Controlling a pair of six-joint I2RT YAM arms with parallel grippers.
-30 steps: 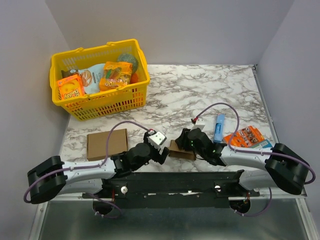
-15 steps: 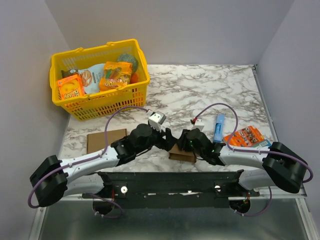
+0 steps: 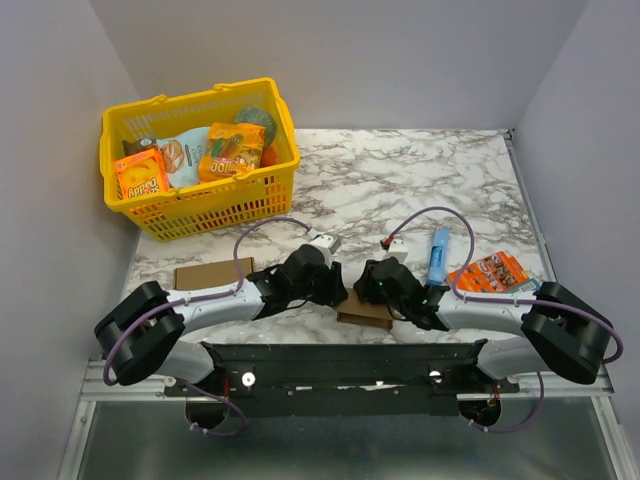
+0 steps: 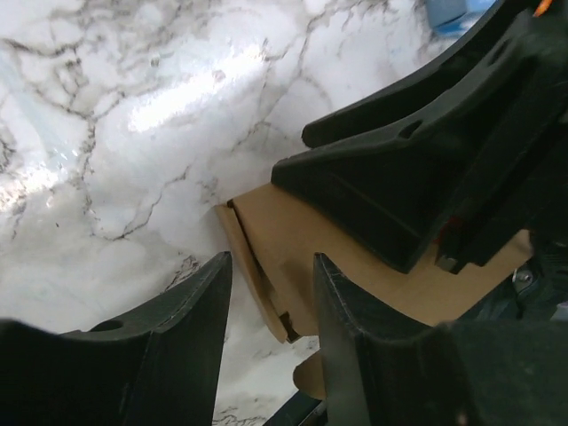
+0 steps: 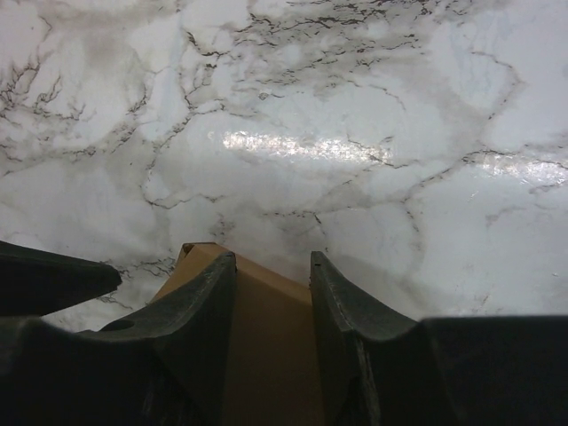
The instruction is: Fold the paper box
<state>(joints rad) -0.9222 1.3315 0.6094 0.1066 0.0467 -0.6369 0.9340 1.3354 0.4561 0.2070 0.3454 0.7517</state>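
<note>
The paper box (image 3: 362, 309) is a small brown cardboard piece lying near the front edge between my two grippers. In the left wrist view the paper box (image 4: 297, 235) shows a creased flap and a notched edge. My left gripper (image 3: 335, 283) is open, and its fingers (image 4: 200, 302) straddle the box's left flap edge without closing on it. My right gripper (image 3: 366, 288) is closed on the box's right side. In the right wrist view the right gripper (image 5: 271, 284) has brown cardboard (image 5: 266, 337) filling the gap between its fingers. The right gripper's fingers (image 4: 390, 191) also show in the left wrist view, pressing on the box.
A yellow basket (image 3: 215, 205) of snack packs stands at the back left. A plain brown cardboard rectangle (image 3: 205, 272) lies just behind the left arm. A blue tube (image 3: 438, 256) and an orange packet (image 3: 488, 272) lie to the right.
My left gripper has shifted slightly at the left side of the box. The right gripper and the box have stayed in place.
</note>
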